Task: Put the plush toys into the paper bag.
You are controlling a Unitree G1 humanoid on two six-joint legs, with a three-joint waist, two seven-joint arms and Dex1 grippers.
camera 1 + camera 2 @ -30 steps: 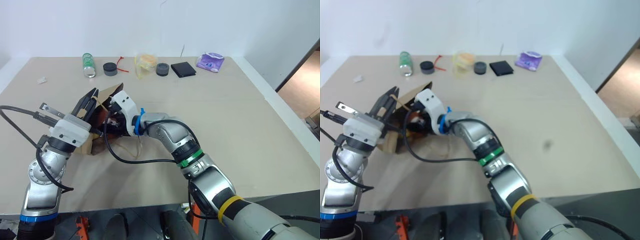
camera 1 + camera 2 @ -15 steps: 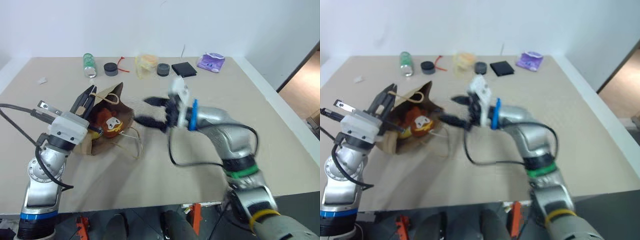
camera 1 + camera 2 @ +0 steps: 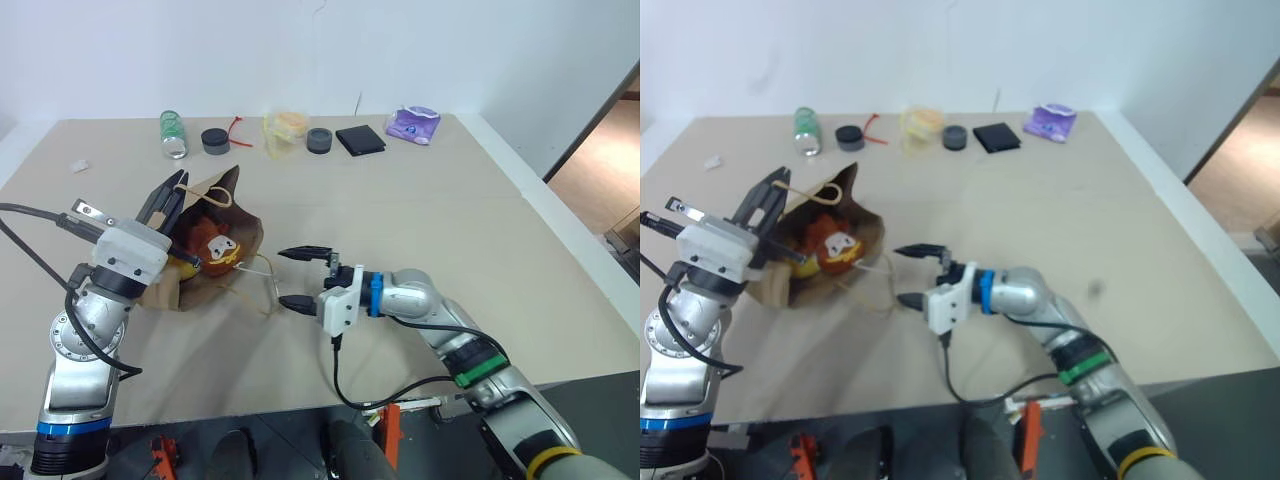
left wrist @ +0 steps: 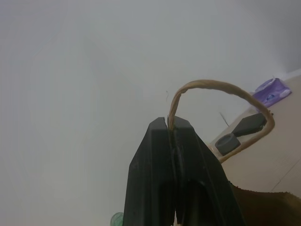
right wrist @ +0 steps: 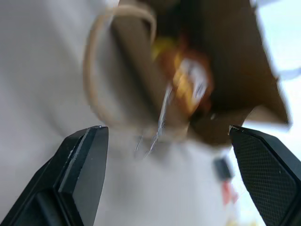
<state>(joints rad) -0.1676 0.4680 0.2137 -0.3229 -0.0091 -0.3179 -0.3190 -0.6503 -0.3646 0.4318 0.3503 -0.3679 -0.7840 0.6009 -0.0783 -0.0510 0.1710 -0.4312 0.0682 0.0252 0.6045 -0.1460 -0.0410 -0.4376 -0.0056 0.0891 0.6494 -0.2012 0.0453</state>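
Left gripper (image 3: pixel 172 192) clamped tight on upper handle loop (image 4: pixel 221 92) of paper bag (image 3: pixel 243 236), lifting it. Bag lies on side near tabletop's (image 3: pixel 480 210) left edge, mouth facing right, long axis left-right. Brown plush (image 3: pixel 214 246) and yellow plush (image 3: pixel 183 268) inside. Lower handle (image 3: pixel 262 285) on tabletop. Right gripper (image 3: pixel 300 277) just right of mouth, fingers spread wide, holding nothing. Right half of tabletop bare; small items (image 3: pixel 319 140) along far edge.

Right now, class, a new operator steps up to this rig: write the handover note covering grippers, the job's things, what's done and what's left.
Left gripper: shut on the twisted loop handle of the brown kraft paper bag, holding its mouth up.
Right gripper: open, empty, beside the bag's mouth.
Brown monkey-like plush and yellow chick plush: inside the bag.
Done: both plushes are in.
Left: release the handle, draw both arms away.
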